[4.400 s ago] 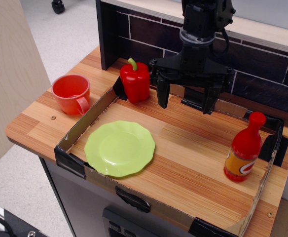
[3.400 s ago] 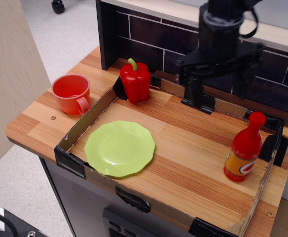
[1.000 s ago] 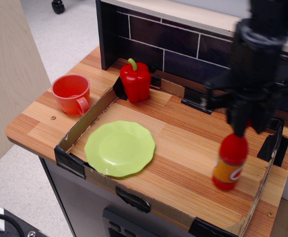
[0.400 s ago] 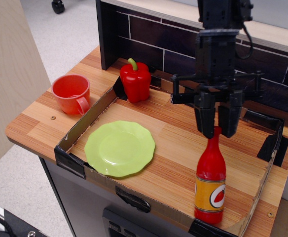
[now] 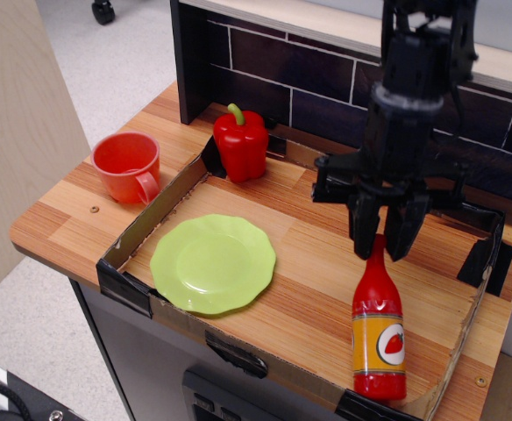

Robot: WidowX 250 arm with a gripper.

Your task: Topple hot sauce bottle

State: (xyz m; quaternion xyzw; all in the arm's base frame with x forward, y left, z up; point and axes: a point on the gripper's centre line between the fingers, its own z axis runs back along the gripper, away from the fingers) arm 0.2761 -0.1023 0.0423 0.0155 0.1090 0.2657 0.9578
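Note:
The hot sauce bottle (image 5: 379, 338) is glossy red with an orange-yellow label and a red-and-white oval logo. It leans steeply toward the back of the table, its base by the front right rim of the cardboard tray (image 5: 153, 217). Whether it rests flat on the wood I cannot tell. My black gripper (image 5: 380, 247) hangs straight down over the bottle's far end. Its two fingers stand close on either side of the rounded cap and grip it.
A light green plate (image 5: 212, 263) lies in the tray's left half. A red bell pepper (image 5: 240, 145) stands at the tray's back left corner. An orange-red cup (image 5: 129, 167) stands outside the tray on the left. A dark tiled wall (image 5: 265, 61) closes the back.
The gripper came from the back left to the bottle's cap at the right. It dragged the bottle toward the front edge and tipped it; it now leans further over than a moment ago.

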